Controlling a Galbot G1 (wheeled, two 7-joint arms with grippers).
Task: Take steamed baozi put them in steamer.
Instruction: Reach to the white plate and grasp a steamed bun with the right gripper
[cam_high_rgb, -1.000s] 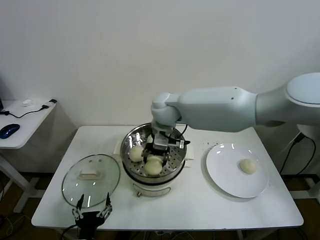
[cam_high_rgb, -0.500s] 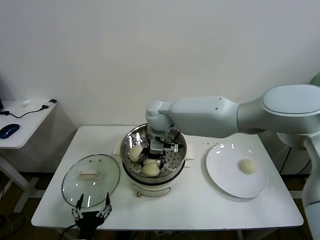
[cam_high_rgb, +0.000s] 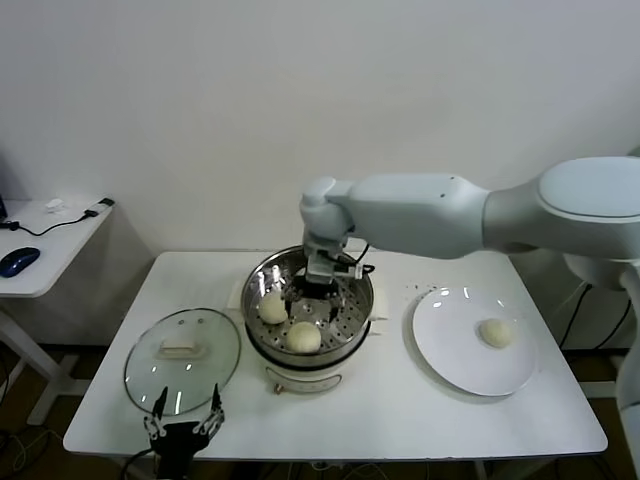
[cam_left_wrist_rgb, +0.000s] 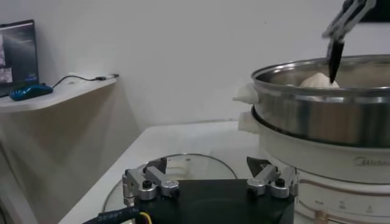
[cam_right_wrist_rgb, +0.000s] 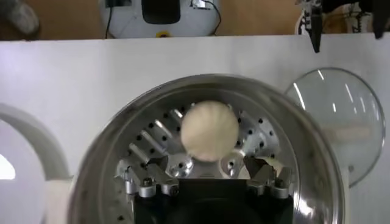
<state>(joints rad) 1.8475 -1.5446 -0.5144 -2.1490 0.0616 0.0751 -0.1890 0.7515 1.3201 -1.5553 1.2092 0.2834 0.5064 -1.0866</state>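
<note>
The steamer (cam_high_rgb: 352, 322) stands mid-table, a shiny steel pot with a perforated tray. Two cream baozi lie in it, one at the left (cam_high_rgb: 273, 307) and one at the front (cam_high_rgb: 304, 337). My right gripper (cam_high_rgb: 320, 291) hovers open over the tray's back part and holds nothing. In the right wrist view it (cam_right_wrist_rgb: 206, 172) stands just behind the front baozi (cam_right_wrist_rgb: 209, 130), apart from it. Another baozi (cam_high_rgb: 495, 333) rests on the white plate (cam_high_rgb: 450, 350) to the right. My left gripper (cam_high_rgb: 185, 421) is parked open at the table's front edge, in front of the lid.
A round glass lid (cam_high_rgb: 182, 358) with a white handle lies flat left of the steamer. The left wrist view shows the steamer's wall (cam_left_wrist_rgb: 323, 115) close on one side. A side desk with a blue mouse (cam_high_rgb: 18, 261) stands far left.
My right gripper opened and let the baozi go at the front of the tray. It then rose and drew back towards the back of the steamer. The left arm stayed still.
</note>
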